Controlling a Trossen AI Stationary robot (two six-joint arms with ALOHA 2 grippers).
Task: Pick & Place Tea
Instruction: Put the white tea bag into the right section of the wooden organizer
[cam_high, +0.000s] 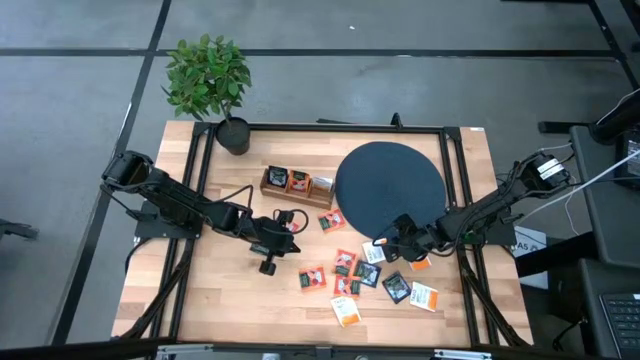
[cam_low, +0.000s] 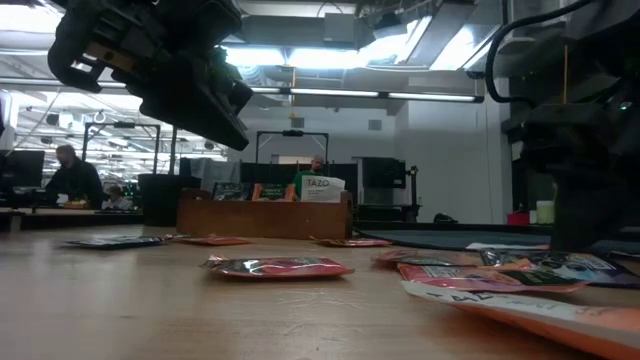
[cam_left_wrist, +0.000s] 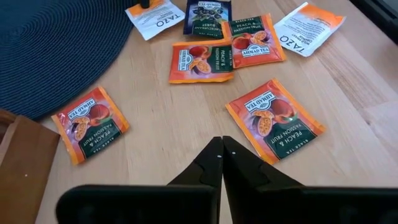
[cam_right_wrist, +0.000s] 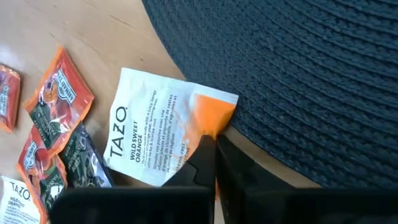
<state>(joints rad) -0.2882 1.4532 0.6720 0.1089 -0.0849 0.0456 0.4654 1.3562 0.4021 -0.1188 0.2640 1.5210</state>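
Right claw (cam_right_wrist: 214, 149) sits low at the near edge of the black round disc (cam_right_wrist: 298, 68), its fingers together on the orange corner of a white TAZO sachet (cam_right_wrist: 158, 134) lying flat on the counter (cam_high: 230, 290). Other sachets (cam_high: 345, 265) lie scattered just left of it. Left claw (cam_left_wrist: 222, 155), fingers together and empty, hovers left of the scatter, a red-orange sachet (cam_left_wrist: 275, 118) just beyond its tips.

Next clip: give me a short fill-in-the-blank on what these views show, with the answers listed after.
1. The right pincer is shut on the white Tazo sachet at its ____ corner.
2. That sachet lies beside the dark round ____.
3. The left pincer holds ____.
4. The potted plant stands at the table's far ____ corner.

Answers: orange; mat; nothing; left
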